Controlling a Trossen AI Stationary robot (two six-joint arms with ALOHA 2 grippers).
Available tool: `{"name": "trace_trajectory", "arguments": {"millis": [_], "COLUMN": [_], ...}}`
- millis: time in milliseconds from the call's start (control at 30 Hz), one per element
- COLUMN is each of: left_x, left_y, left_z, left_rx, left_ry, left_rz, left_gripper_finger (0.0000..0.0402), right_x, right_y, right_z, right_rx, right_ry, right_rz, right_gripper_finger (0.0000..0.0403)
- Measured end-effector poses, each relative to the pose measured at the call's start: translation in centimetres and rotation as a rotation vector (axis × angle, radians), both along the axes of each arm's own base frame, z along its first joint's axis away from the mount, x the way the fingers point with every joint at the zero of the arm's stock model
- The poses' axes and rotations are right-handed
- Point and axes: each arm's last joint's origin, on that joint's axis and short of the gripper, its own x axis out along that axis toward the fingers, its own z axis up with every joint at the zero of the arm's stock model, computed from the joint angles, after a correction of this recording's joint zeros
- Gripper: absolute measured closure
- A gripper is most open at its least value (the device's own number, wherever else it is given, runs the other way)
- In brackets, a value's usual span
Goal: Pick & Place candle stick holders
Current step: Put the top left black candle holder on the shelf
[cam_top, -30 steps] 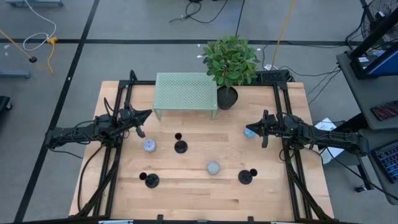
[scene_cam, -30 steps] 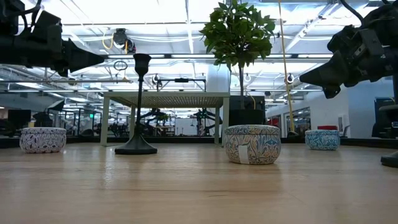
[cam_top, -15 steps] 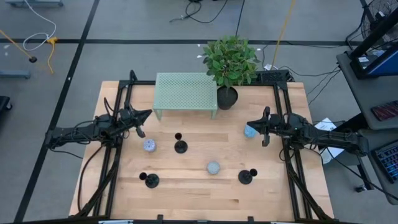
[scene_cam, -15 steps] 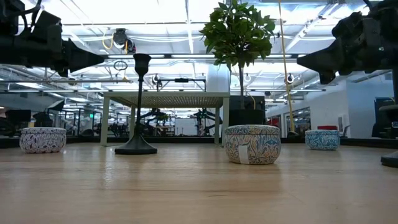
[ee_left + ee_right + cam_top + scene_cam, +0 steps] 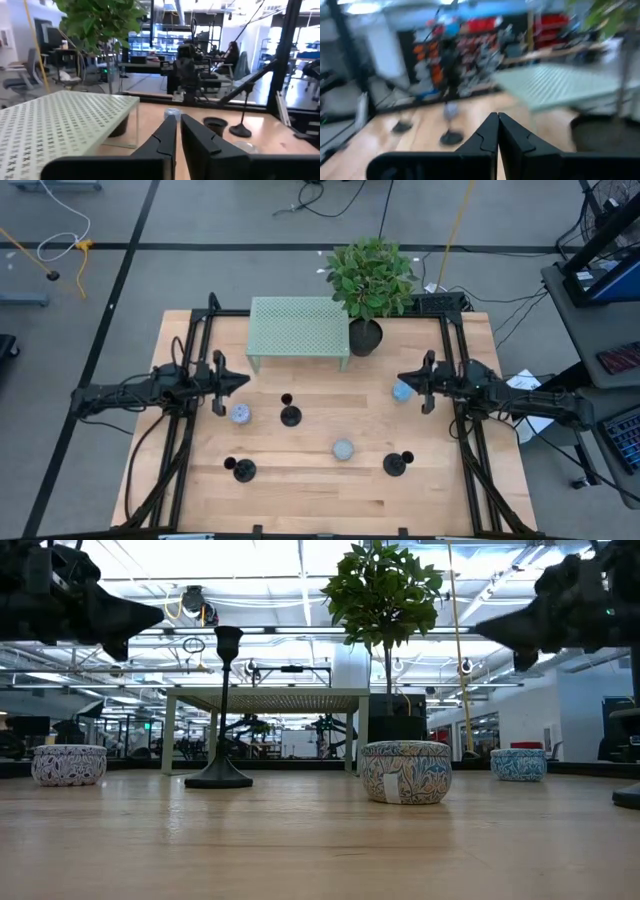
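Since a second ago the left claw (image 5: 232, 379) has swung slightly toward the near side, while the right claw (image 5: 405, 380) has risen a little; the three candle stick holders have not moved. One candle stick holder (image 5: 290, 414) stands upright at the middle of the wooden surface (image 5: 300, 490), another (image 5: 242, 469) near the near-left edge, and a third (image 5: 397, 463) toward the near right. Neither claw touches any of them. Both claws hover above the surface with their fingers nearly together and nothing between them. Three small patterned tins sit about: one (image 5: 240, 413) just left of the middle holder, one (image 5: 343, 449) between the near holders, one (image 5: 401, 391) beside the right claw. At the far side stand a pale green perforated rack (image 5: 299, 327) and a potted plant (image 5: 372, 280).
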Motion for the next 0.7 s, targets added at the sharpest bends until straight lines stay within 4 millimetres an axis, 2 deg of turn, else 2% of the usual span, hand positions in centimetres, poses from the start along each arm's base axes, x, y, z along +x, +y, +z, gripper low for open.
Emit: {"name": "trace_trajectory", "arguments": {"millis": [200,333,400,533,700], "left_x": [0.6,1.4,1.8,2.8,4.1], "left_y": [0.1,0.0,0.0,-0.1,-0.6], "left_z": [1.1,1.0,0.7,-0.6,-1.7], "left_rx": [-0.009,-0.02,-0.063,-0.144,-0.145], "left_ry": [-0.104,-0.079,-0.037,0.077,0.164], "left_rz": [0.025,-0.029,-0.051,-0.071,-0.109], "left_gripper_finger": [0.0309,0.027,0.0253,0.0231,0.0227], "right_x": [-0.5,-0.8,-0.8,-0.4,0.0], "right_y": [-0.9,-1.1,-1.1,-0.8,-0.6], "right_z": [2.1,3.2,3.4,3.3,3.1], "right_rx": [-0.101,-0.104,-0.143,-0.245,-0.293], "right_ry": [-0.191,-0.296,-0.305,-0.268,-0.246], "right_rz": [-0.351,-0.471,-0.471,-0.363,-0.273], "right_gripper_finger": [0.0386,0.0381,0.0381,0.037,0.0317]}}
